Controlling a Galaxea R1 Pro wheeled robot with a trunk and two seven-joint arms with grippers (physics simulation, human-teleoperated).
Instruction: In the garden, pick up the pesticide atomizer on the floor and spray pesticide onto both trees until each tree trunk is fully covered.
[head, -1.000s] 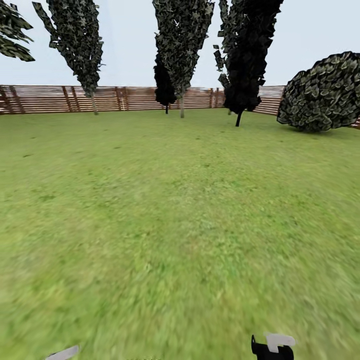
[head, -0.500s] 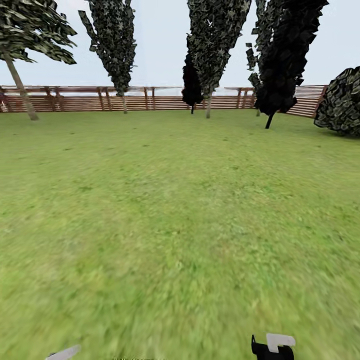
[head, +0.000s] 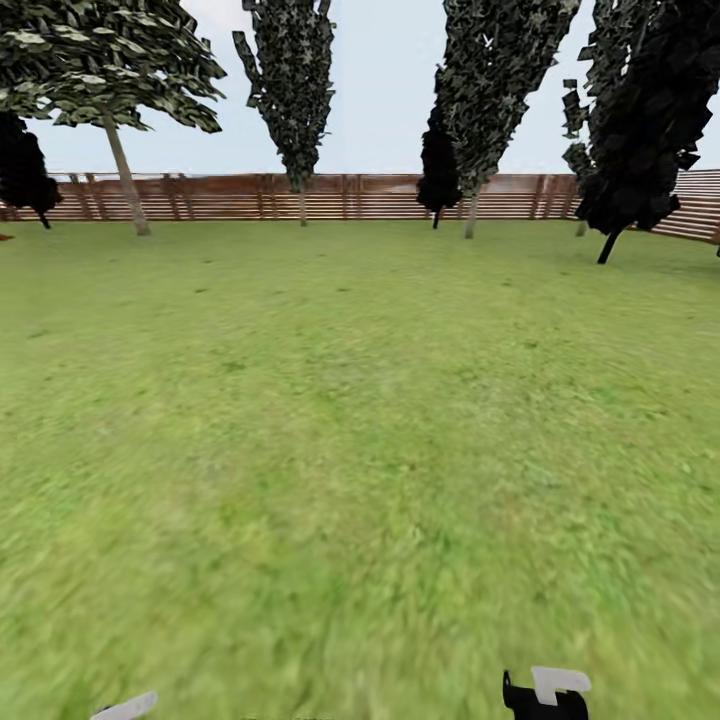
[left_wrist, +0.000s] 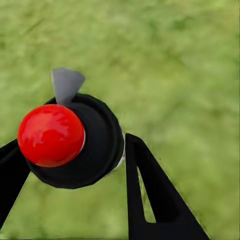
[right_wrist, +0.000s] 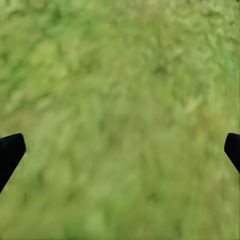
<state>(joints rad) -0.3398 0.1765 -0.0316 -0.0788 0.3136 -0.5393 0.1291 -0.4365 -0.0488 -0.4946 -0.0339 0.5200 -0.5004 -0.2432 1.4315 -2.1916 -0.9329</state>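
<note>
Left wrist view showed the left end effector pinching the pesticide atomizer, its red cap facing the camera, over blurry grass. Right end effector hung spread wide. Head view held a pale-trunked tree at upper left before the fence.

Grass mottled green; fence brown slats; atomizer black w/ red cap.

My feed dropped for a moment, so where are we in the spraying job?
Done: the atomizer is off the grass, held in the left end effector. In hand: crossing open lawn, right end effector open and empty. Left: both trunks; the pale-trunked tree by the fence is far off, nothing sprayed yet.
</note>
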